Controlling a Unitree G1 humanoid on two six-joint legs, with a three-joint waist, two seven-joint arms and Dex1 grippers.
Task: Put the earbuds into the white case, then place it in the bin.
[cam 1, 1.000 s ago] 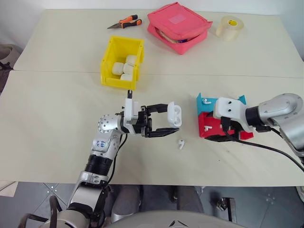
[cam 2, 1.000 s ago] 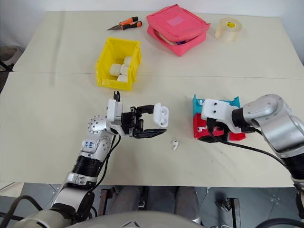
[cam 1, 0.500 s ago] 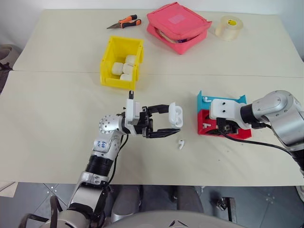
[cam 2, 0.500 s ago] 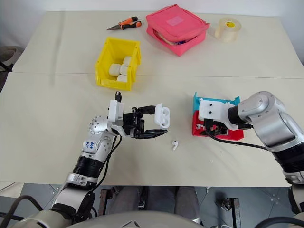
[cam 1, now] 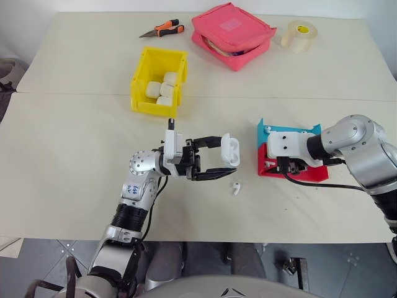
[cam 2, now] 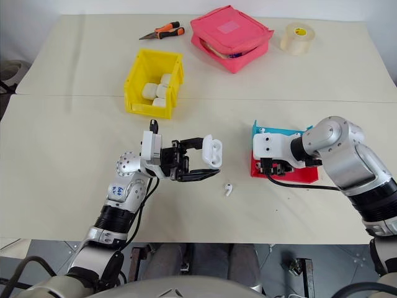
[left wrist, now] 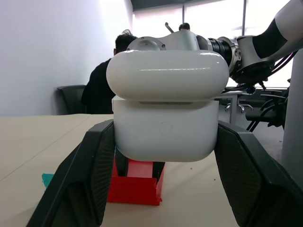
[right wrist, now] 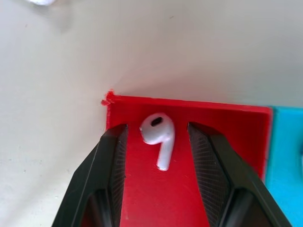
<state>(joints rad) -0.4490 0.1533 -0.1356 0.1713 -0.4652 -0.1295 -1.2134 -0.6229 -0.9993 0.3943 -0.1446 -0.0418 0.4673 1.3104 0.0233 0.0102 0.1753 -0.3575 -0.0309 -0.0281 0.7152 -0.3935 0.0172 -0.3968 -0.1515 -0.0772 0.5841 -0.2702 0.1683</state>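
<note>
My left gripper (cam 1: 224,158) is shut on the white case (cam 1: 230,149) and holds it above the table with its lid raised; the case (left wrist: 165,111) sits between both fingers. One earbud (cam 1: 236,188) lies loose on the table just below it. My right gripper (right wrist: 157,126) points down into the red tray (cam 1: 312,173). Its fingers stand on either side of a second earbud (right wrist: 159,138) without touching it. A third earbud (cam 1: 267,128) rests in the blue tray (cam 1: 310,130). The yellow bin (cam 1: 140,79) stands at the back left.
Several white cases lie in the bin. A pink pouch (cam 1: 232,31), orange-handled pliers (cam 1: 164,28) and a tape roll (cam 1: 301,35) sit along the far side. A person (left wrist: 100,90) sits in the background of the left wrist view.
My right arm has swung its wrist left over the red tray, and its jaws have narrowed around the earbud there. The left gripper and the case have stayed put.
</note>
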